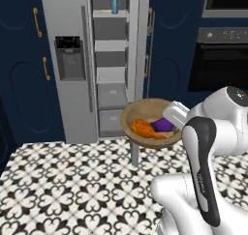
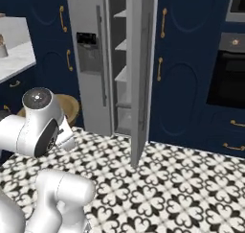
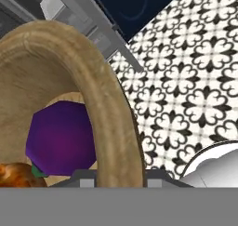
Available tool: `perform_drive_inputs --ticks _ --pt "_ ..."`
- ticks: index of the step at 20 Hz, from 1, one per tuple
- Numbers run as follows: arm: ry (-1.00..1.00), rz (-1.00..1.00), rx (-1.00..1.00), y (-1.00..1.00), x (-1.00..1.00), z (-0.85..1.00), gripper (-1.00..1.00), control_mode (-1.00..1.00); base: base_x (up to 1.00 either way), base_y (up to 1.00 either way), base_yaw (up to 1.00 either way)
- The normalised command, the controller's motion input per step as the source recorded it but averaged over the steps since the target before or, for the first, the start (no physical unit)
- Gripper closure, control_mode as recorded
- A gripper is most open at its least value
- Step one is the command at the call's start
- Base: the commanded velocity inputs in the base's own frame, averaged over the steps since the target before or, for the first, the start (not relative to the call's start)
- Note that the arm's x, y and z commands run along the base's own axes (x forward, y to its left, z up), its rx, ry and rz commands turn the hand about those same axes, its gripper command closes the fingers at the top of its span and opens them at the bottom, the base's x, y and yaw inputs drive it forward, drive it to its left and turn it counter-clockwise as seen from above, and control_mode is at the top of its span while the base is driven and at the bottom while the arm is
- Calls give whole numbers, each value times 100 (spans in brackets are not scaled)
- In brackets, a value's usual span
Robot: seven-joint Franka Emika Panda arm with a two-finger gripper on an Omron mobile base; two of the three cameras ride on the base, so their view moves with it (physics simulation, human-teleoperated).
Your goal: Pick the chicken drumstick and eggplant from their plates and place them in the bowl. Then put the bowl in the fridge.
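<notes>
The light-brown wooden bowl (image 1: 140, 111) hangs in the air in front of the open fridge (image 1: 68, 98). Inside it lie the orange-brown chicken drumstick (image 1: 145, 128) and the dark purple eggplant (image 1: 163, 125). My gripper (image 1: 171, 121) is shut on the bowl's right rim. In the hand view the thick rim (image 3: 109, 113) runs down between my fingertips (image 3: 83, 177), with the eggplant (image 3: 60, 136) and a bit of drumstick (image 3: 13, 176) inside. In the right base view part of the bowl (image 2: 72, 107) shows behind my arm. The plates are out of view.
The fridge's right door (image 1: 141, 60) stands open, edge-on, just behind the bowl. Grey shelves (image 1: 110, 45) fill the open compartment, with a blue bottle (image 1: 114, 2) on top. Navy cabinets (image 1: 24, 65) flank the fridge, an oven (image 1: 223, 60) is at right, and a counter (image 2: 14, 54) at left.
</notes>
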Motion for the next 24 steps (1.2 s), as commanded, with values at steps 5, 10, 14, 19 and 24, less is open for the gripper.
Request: perform_drive_inputs --ticks 5,10,14,19,24 --pt "0 0 0 0 0 0 100 100 64 100 -44" --pt "0 0 0 0 0 0 100 100 56 100 -43" --pt "0 0 0 0 0 0 100 100 63 99 -46" --pt "0 0 0 0 0 0 100 100 100 63 -36" --pt "0 0 0 0 0 0 100 100 91 73 -41"
